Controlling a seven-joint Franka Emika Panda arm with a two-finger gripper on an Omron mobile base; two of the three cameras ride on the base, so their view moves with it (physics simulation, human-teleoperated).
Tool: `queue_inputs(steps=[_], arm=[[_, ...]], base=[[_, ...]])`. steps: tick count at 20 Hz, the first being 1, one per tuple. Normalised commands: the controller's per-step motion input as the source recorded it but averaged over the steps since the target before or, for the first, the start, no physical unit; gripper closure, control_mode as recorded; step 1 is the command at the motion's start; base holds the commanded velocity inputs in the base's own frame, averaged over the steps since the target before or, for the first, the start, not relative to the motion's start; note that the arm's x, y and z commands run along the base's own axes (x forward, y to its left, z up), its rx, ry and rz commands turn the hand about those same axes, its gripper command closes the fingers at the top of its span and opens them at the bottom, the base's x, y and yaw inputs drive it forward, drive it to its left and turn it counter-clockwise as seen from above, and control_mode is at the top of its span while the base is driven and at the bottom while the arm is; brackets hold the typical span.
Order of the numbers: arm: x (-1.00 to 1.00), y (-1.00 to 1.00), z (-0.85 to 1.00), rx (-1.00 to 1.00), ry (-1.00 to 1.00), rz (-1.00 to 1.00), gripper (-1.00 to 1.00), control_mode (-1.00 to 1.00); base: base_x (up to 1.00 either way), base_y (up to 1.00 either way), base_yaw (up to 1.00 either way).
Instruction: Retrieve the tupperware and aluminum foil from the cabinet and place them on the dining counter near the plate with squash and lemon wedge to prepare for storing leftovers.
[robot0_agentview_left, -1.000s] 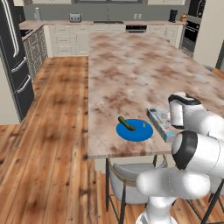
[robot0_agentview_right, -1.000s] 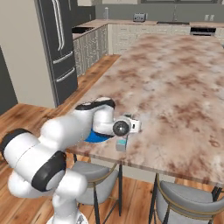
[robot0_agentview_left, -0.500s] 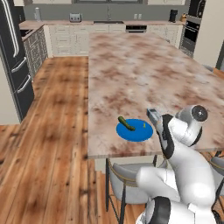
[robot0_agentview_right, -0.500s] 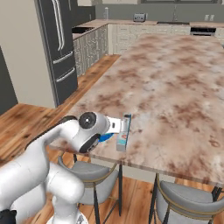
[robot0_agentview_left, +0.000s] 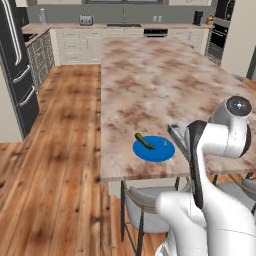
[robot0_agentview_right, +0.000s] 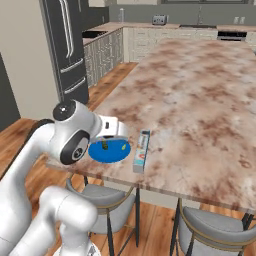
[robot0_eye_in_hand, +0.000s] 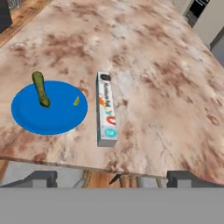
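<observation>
hand view: i look down on the counter (robot0_eye_in_hand: 166, 65) from above its near edge, my jaws spread wide with nothing between them; the two tips sit at the bottom, well back from anything. the foil (robot0_eye_in_hand: 106, 109) lies flat on the counter just beside the plate (robot0_eye_in_hand: 49, 107), not touching it, its long side running along the plate's edge and its teal end towards the counter's near edge. the plate carries a green squash piece (robot0_eye_in_hand: 40, 89) and a small yellow wedge (robot0_eye_in_hand: 76, 101).

in the right base view the foil (robot0_agentview_right: 141, 150) sits near the counter's front edge, with the plate (robot0_agentview_right: 110, 149) partly behind my wrist. in the left base view my arm covers most of the foil (robot0_agentview_left: 176, 133).

i judge the foil placed, so half the task is done. no tupperware lies on the counter here, so my guess is it is yet to be fetched from the cabinet.

to do this step well: lift straight up and back, clear of the foil, so i do not nudge it towards the edge. when i return, set the tupperware on bare counter close to the plate, not on the foil.
</observation>
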Motion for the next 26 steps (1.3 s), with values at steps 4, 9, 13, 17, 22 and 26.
queue_inputs(steps=[4, 9, 13, 17, 22, 26], arm=[[-0.99, 0.95, 0.71, 0.00, -0.03, 0.20, -1.00, -1.00], [-0.79, 0.70, 0.50, 0.00, -0.01, 0.30, -1.00, -1.00], [-0.65, 0.01, 0.32, 0.00, -0.11, 0.20, -1.00, -1.00], [0.04, -0.07, 0.04, 0.00, -0.01, 0.00, -1.00, 1.00], [0.00, 0.00, 0.00, 0.00, 0.00, 0.00, -1.00, 1.00], [0.00, 0.00, 0.00, 0.00, 0.00, 0.00, -1.00, 1.00]], base=[[0.00, 0.00, 0.00], [0.00, 0.00, 0.00], [0.00, 0.00, 0.00], [0.04, 0.00, 0.00], [-0.52, -0.58, -0.23], [-0.51, -1.00, -0.55]])
